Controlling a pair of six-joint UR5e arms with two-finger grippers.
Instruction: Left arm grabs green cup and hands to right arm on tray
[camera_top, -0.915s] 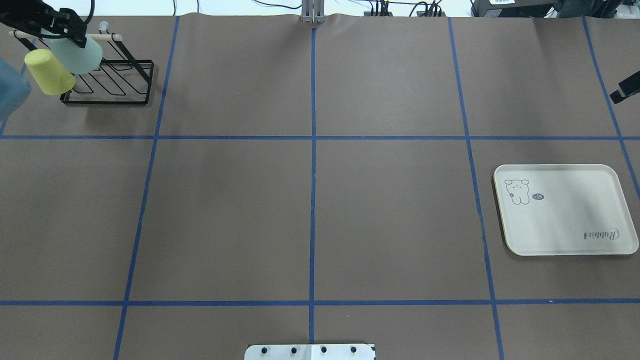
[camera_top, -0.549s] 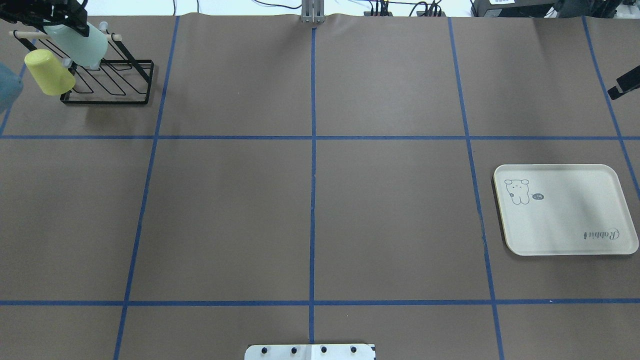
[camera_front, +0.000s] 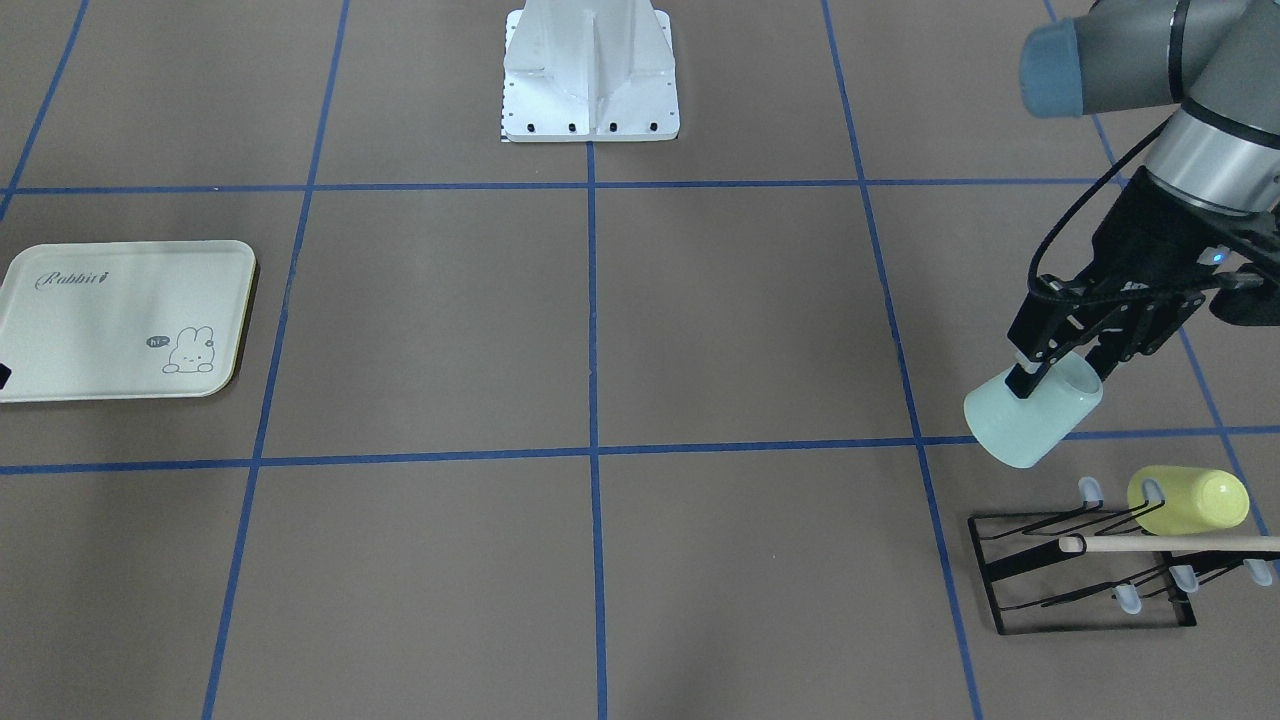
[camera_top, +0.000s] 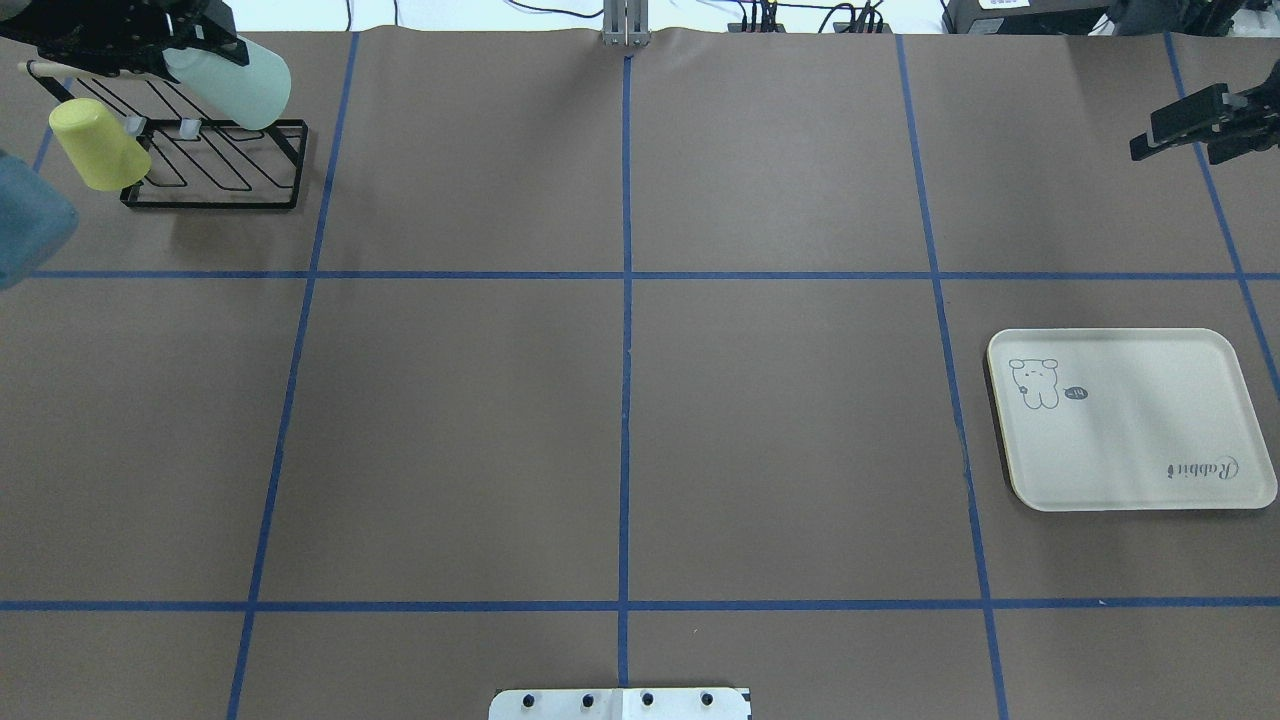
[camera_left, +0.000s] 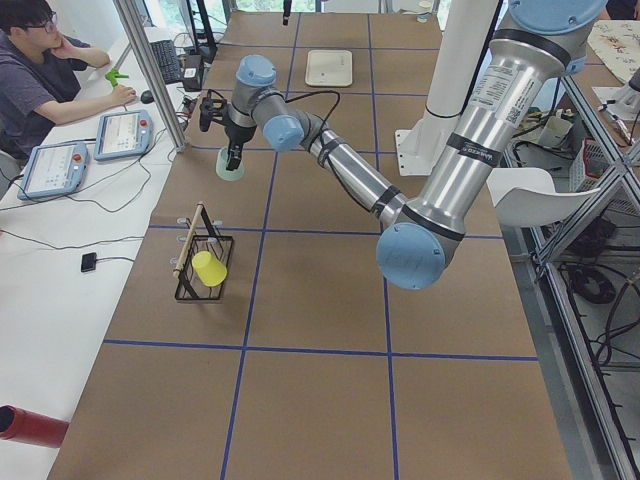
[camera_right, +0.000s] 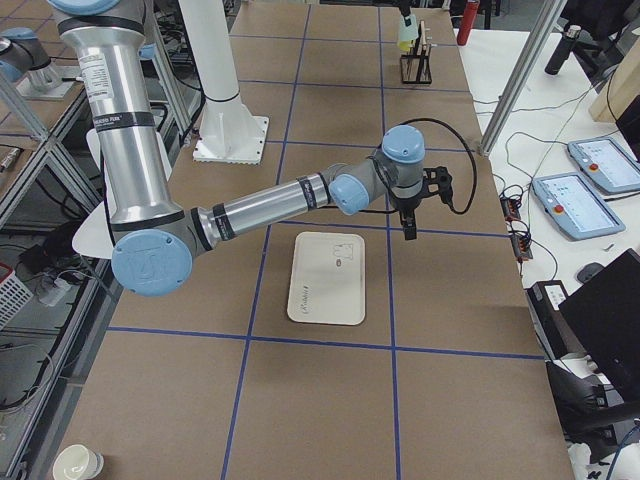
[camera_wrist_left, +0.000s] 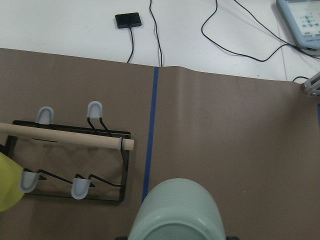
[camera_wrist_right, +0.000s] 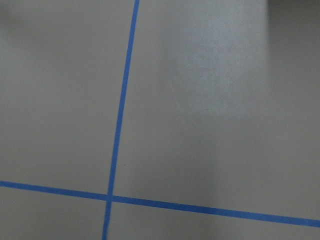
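My left gripper (camera_top: 195, 55) is shut on the green cup (camera_top: 238, 88), a pale mint tumbler. It hangs tilted in the air above the far right corner of the black wire rack (camera_top: 215, 165). In the front-facing view the green cup (camera_front: 1030, 415) hangs off the left gripper (camera_front: 1050, 375), clear of the rack (camera_front: 1085, 590). The left wrist view shows the green cup (camera_wrist_left: 175, 210) at its bottom edge. The tray (camera_top: 1130, 420) lies bare at the right, also seen as the tray (camera_front: 120, 320). My right gripper (camera_top: 1195, 130) hovers beyond the tray with its fingers apart, holding nothing.
A yellow-green cup (camera_top: 98, 145) sits upside down on the rack's left prong, also seen as the yellow-green cup (camera_front: 1190, 500). A wooden rod (camera_front: 1160, 544) runs along the rack. The robot base (camera_front: 590, 70) stands mid-table. A person (camera_left: 40, 70) sits at the side desk.
The left gripper has lifted the green cup off the rack and carried it to the right. The right gripper has moved left, further into view.
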